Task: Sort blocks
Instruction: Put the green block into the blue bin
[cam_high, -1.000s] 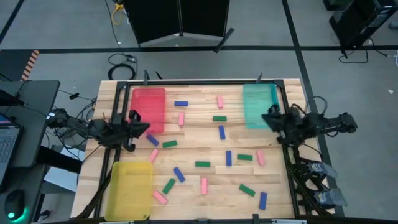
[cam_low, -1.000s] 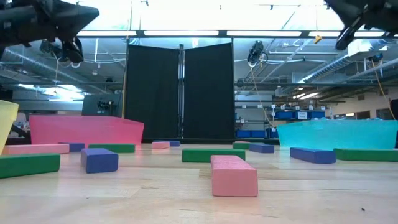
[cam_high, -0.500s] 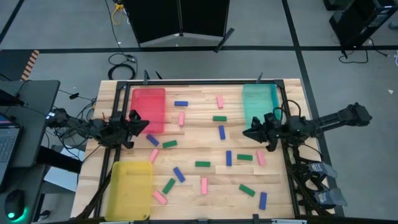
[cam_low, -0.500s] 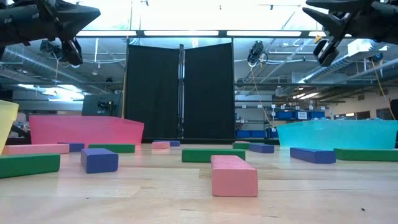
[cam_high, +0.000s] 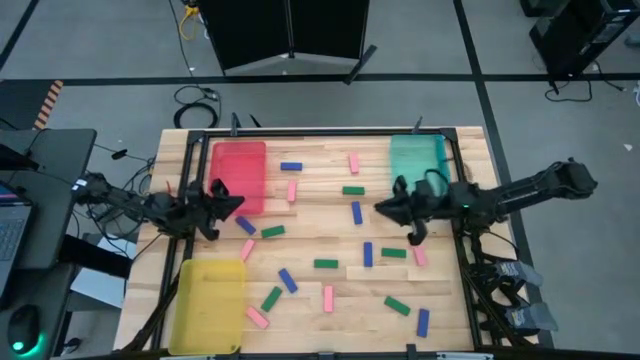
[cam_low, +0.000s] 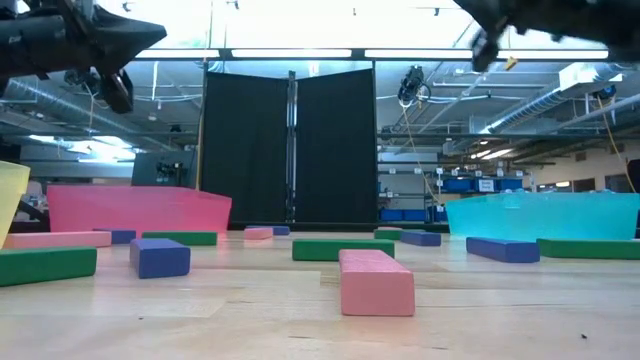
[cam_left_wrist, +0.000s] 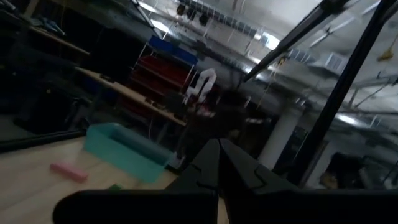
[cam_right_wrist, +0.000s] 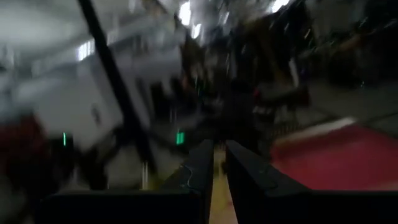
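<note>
Several small pink, blue and green blocks lie flat and scattered on the wooden table. In the low view a pink block (cam_low: 376, 282) lies nearest. My left gripper (cam_high: 233, 206) hangs in the air beside the red tray (cam_high: 240, 175), shut and empty. My right gripper (cam_high: 382, 208) hovers over the table's middle right, in front of the teal tray (cam_high: 415, 170), with its fingers (cam_right_wrist: 199, 163) slightly apart and nothing between them. Both grippers are high above the blocks.
A yellow tray (cam_high: 210, 305) sits at the near left corner, the red tray at the far left and the teal tray at the far right. A dark frame runs round the table's edge (cam_high: 300, 131). Bare wood shows between the blocks.
My right arm has reached out from the table's right edge by the teal tray toward the table's middle, staying high above the blocks. No block has moved.
</note>
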